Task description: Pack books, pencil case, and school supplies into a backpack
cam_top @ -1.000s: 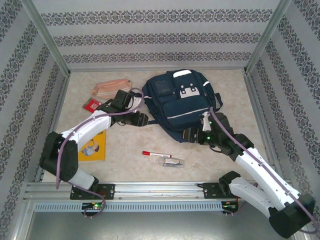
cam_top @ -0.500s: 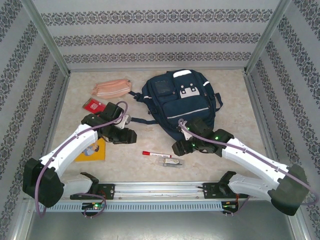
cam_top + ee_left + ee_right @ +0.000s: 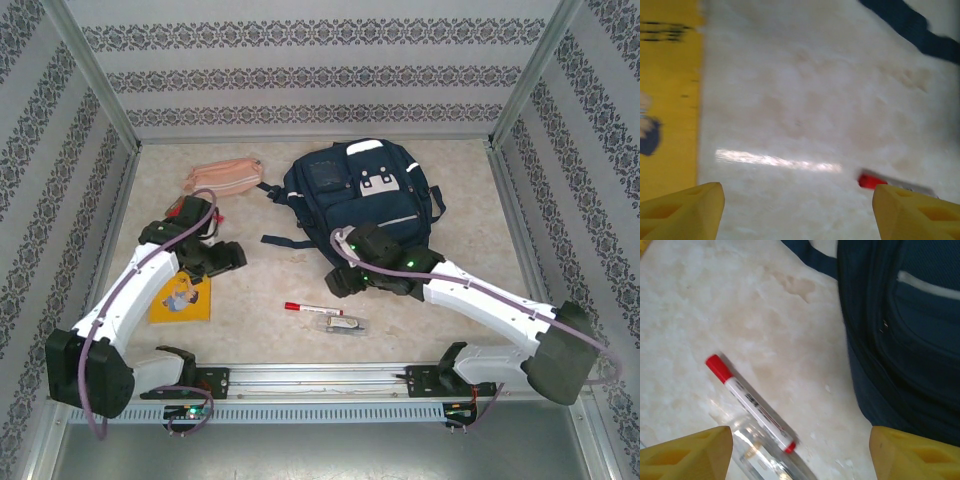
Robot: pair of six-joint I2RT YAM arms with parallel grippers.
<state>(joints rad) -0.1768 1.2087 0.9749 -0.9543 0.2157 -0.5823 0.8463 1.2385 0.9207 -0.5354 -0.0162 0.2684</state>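
Backpack (image 3: 360,200): soft navy fabric, flat at centre-rear of my pale marbled tabletop (image 3: 450,300). Pencil case (image 3: 222,177): salmon pouch, rear left. Book (image 3: 182,298): thin, yellow, near left. Marker (image 3: 752,405): slim, white, red-capped, just beside a clear-wrapped item (image 3: 345,324). Left gripper (image 3: 797,200), right gripper (image 3: 800,445): fingers wide apart, empty. Patterned walls on three sides; bare tabletop between book and marker.

Left gripper (image 3: 797,216) and right gripper (image 3: 800,454), jaws wide apart, empty.
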